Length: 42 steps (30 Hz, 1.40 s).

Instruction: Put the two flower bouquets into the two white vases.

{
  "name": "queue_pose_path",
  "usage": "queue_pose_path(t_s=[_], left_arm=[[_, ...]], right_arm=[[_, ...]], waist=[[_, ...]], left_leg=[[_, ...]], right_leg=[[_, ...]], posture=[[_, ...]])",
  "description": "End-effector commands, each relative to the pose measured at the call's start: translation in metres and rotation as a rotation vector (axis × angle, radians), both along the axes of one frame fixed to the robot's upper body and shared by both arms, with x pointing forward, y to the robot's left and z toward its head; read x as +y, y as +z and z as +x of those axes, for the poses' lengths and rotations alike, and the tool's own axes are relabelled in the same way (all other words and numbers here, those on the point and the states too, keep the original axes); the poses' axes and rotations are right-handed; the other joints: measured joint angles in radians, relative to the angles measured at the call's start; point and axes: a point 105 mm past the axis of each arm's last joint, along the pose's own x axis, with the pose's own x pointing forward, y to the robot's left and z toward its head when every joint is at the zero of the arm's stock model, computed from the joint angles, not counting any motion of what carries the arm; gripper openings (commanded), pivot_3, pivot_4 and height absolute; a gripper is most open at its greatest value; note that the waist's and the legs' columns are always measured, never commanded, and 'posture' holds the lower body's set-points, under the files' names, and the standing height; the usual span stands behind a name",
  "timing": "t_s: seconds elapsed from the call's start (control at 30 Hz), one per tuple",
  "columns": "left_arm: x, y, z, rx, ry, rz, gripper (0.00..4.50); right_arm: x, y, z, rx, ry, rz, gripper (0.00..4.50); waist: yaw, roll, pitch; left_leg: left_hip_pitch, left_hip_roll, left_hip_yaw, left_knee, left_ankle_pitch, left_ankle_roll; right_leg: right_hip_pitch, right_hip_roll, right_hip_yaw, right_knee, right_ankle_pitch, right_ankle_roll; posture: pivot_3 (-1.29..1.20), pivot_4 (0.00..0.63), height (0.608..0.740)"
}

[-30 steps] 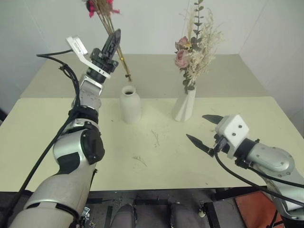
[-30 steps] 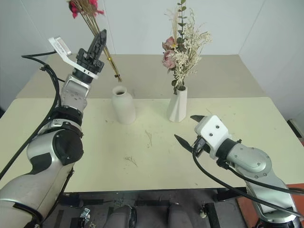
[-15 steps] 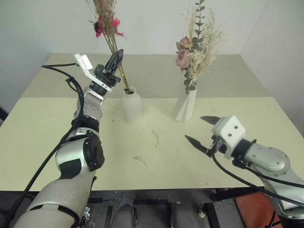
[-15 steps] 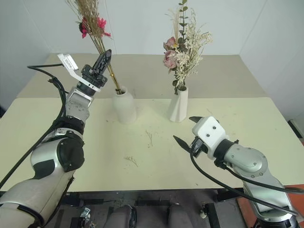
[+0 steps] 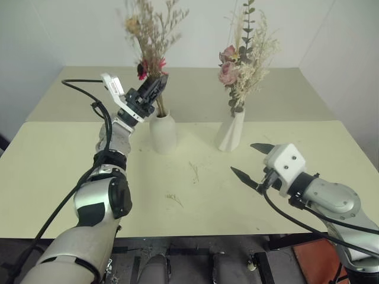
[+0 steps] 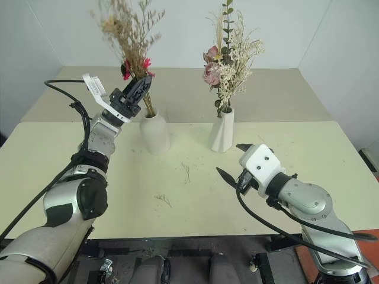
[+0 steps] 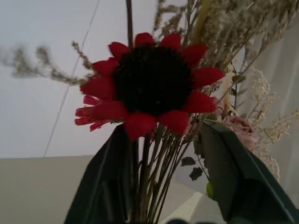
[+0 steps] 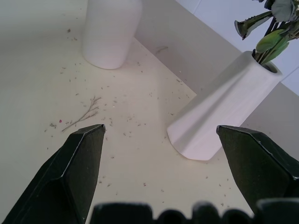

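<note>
The dried beige bouquet point(image 5: 151, 35) with its magenta flower point(image 7: 152, 88) stands with its stems in the rounded white vase point(image 5: 163, 133). My left gripper point(image 5: 157, 89) is just above the vase's mouth. It is open, one finger on each side of the stems point(image 7: 154, 186). The pink rose bouquet point(image 5: 243, 65) stands in the slanted cone vase point(image 5: 231, 133) to the right. Near the table's front right, my right gripper point(image 5: 254, 160) hovers open and holds nothing. It faces both vases, the rounded vase point(image 8: 110, 32) and the cone vase point(image 8: 219, 107).
Loose twig scraps point(image 5: 174, 200) and small crumbs point(image 5: 194, 171) lie on the cream table point(image 5: 53, 177) in front of the vases. A second table surface point(image 5: 195, 89) stretches behind the vases to the white wall.
My left gripper came down and lowered the dried bouquet's stems into the rounded vase, then its fingers opened off the stems. The right arm stayed still.
</note>
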Motion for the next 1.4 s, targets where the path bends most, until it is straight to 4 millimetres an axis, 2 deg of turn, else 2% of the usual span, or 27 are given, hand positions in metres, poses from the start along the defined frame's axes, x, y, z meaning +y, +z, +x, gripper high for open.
queue_pose_path(t_s=[0.03,0.13,0.23,0.5,0.63,0.73,0.8,1.0,1.1,1.27,1.4], left_arm=[[0.004,0.011,-0.004,-0.063,0.027,0.033,3.63],[0.006,-0.001,-0.001,-0.023,0.069,0.110,4.48],[0.008,-0.008,-0.005,-0.018,0.053,0.196,4.48],[0.010,0.004,-0.018,-0.090,0.076,0.509,4.48],[0.036,0.005,-0.024,-0.065,0.127,0.563,4.48],[0.065,-0.010,-0.031,0.006,0.183,0.648,4.48],[0.074,-0.018,-0.037,0.022,0.192,0.693,4.48],[0.111,-0.039,-0.066,0.139,0.207,0.777,4.48],[0.125,-0.040,-0.082,0.157,0.224,0.790,4.48],[0.134,-0.024,-0.115,0.087,0.216,0.747,4.48],[0.132,-0.012,-0.138,0.030,0.180,0.693,4.48]], right_arm=[[-0.001,0.010,0.000,-0.051,-0.010,-0.003,4.50],[-0.001,0.009,0.002,-0.048,-0.010,-0.001,4.50],[0.000,0.008,0.002,-0.047,-0.004,0.001,4.50],[-0.003,0.007,0.008,-0.045,-0.008,-0.016,4.50],[-0.004,0.006,0.010,-0.046,-0.017,-0.012,4.50],[-0.004,0.005,0.009,-0.046,-0.018,-0.013,4.50],[-0.005,0.005,0.009,-0.045,-0.022,-0.016,4.50],[-0.007,0.004,0.011,-0.041,-0.028,-0.015,4.50],[-0.009,0.008,0.011,-0.044,-0.034,-0.003,4.50],[-0.037,0.022,0.000,-0.037,-0.047,0.043,4.50],[-0.075,0.039,-0.016,-0.010,-0.067,0.051,4.50]], waist=[[0.000,0.000,0.000],[0.000,0.000,0.000],[-0.003,0.000,0.000],[-0.001,0.000,0.000],[-0.004,0.000,0.000],[-0.016,0.000,0.000],[-0.018,0.000,0.000],[-0.008,0.000,0.000],[-0.004,0.000,0.000],[0.005,0.000,0.000],[0.007,0.000,0.000]], left_leg=[[0.000,0.000,0.000,0.000,0.000,0.000],[0.000,0.000,0.000,0.000,0.000,0.000],[0.000,0.000,0.000,0.000,0.000,0.000],[0.000,0.000,0.000,0.000,0.000,0.000],[0.000,0.000,0.000,0.000,0.000,0.000],[0.001,0.001,0.000,0.000,0.000,0.000],[0.001,0.001,0.000,0.000,0.000,0.000],[0.001,0.002,0.000,0.000,0.000,0.000],[0.001,0.002,0.001,0.000,0.000,0.000],[0.001,0.002,0.001,0.000,0.000,0.000],[0.002,0.002,0.001,0.000,0.000,0.000]], right_leg=[[0.000,0.000,0.000,0.000,0.000,0.000],[0.000,0.000,0.000,0.000,0.000,0.000],[0.000,0.000,0.000,0.000,0.000,0.000],[0.000,0.000,0.000,0.001,0.000,0.000],[0.000,0.000,0.000,0.001,0.000,0.000],[-0.001,0.001,0.001,0.002,0.000,0.000],[-0.001,0.001,0.001,0.002,0.000,0.000],[-0.001,0.000,0.001,0.002,0.000,0.000],[-0.001,0.000,0.001,0.002,0.000,0.000],[0.000,0.000,0.000,0.000,0.000,0.000],[0.000,0.000,0.000,-0.002,0.000,0.000]], posture=[[0.00,0.150,0.740],[0.00,0.150,0.740],[0.00,0.150,0.740],[0.00,0.150,0.740],[0.00,0.150,0.740],[0.00,0.150,0.740],[0.00,0.150,0.740],[0.00,0.150,0.740],[0.00,0.150,0.740],[0.00,0.150,0.740],[0.00,0.150,0.740]])
